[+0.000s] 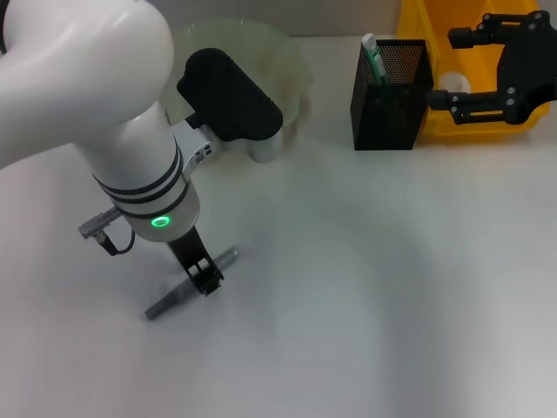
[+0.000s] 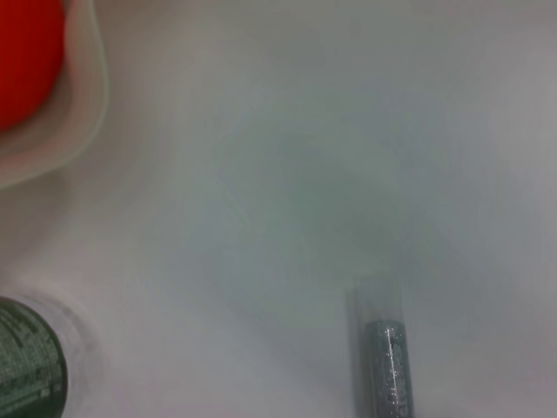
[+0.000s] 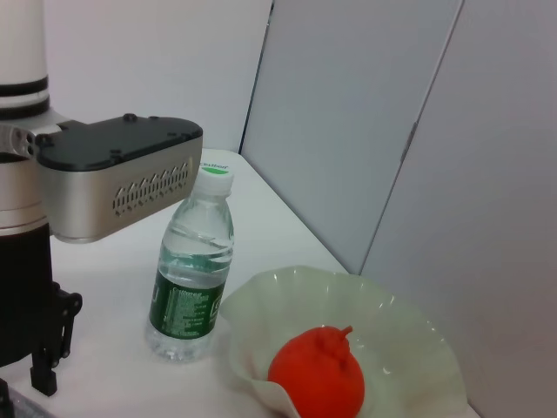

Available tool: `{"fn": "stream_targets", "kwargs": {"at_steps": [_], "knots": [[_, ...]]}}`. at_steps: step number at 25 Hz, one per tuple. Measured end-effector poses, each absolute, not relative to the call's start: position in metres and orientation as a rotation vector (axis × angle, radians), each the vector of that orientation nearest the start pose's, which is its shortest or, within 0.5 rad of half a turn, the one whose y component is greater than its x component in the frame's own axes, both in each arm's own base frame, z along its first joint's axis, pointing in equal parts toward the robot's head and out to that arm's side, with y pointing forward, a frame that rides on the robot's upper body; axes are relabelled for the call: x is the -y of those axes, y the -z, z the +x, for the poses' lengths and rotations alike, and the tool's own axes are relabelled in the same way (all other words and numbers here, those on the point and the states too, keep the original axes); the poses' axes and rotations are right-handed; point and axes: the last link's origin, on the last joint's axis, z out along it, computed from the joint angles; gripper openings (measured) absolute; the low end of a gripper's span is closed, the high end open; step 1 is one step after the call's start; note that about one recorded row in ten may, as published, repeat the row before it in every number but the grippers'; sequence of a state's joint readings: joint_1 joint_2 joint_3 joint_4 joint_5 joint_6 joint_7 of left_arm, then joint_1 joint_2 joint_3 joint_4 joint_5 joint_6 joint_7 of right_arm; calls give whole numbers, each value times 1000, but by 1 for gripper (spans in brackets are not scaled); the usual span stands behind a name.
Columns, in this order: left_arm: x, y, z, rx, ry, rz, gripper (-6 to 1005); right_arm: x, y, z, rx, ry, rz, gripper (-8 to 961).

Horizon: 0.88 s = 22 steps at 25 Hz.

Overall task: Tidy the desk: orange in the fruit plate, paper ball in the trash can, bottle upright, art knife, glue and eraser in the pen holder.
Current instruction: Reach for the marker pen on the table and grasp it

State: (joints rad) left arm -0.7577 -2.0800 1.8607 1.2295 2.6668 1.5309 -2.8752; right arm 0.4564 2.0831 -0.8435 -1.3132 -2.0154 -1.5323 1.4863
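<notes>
Left gripper [image 1: 205, 280] is down at the near-left of the desk [image 1: 365, 287], its black fingers set across the middle of a slim grey stick lying flat, most likely the art knife [image 1: 190, 286]. Fingers look closed onto or nearly onto the body; contact cannot be confirmed, and the stick is not lifted.

Handling judgement: the art knife is light, rigid and narrow, with a smooth body that could roll or pivot between the pads. A mid-length hold, as set now, keeps it balanced; an end grip would let it swing. A tilt toward vertical will be needed to clear the mesh rim.

Pen holder [image 1: 392, 94] stands far right of centre, already holding a white-and-green item. Trash can [image 1: 461, 87] sits just beyond it.

Right gripper [image 1: 487, 74] hangs spread wide and empty over the trash can.

Bottle [image 3: 193, 266] stands upright beside the fruit plate [image 3: 409, 335], far left. Orange [image 3: 318, 376] lies in the plate.
</notes>
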Motion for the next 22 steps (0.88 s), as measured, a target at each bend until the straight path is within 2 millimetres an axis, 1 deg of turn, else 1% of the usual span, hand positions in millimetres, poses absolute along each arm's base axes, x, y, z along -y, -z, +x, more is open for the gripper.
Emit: {"fn": "stream_targets", "kwargs": {"at_steps": [7,21,22], "knots": [[-332,75,-157,755,-947,-2549,377,-355,-87,202,-31,-326,-2596,772],[-332,79,-160,742,-952,-2556,357,-353,-89,203,-31,-325,-2586,773],[-332,79,-160,741,-952,-2557,330,-353,-89,203,-31,-329,-2584,773]]}}
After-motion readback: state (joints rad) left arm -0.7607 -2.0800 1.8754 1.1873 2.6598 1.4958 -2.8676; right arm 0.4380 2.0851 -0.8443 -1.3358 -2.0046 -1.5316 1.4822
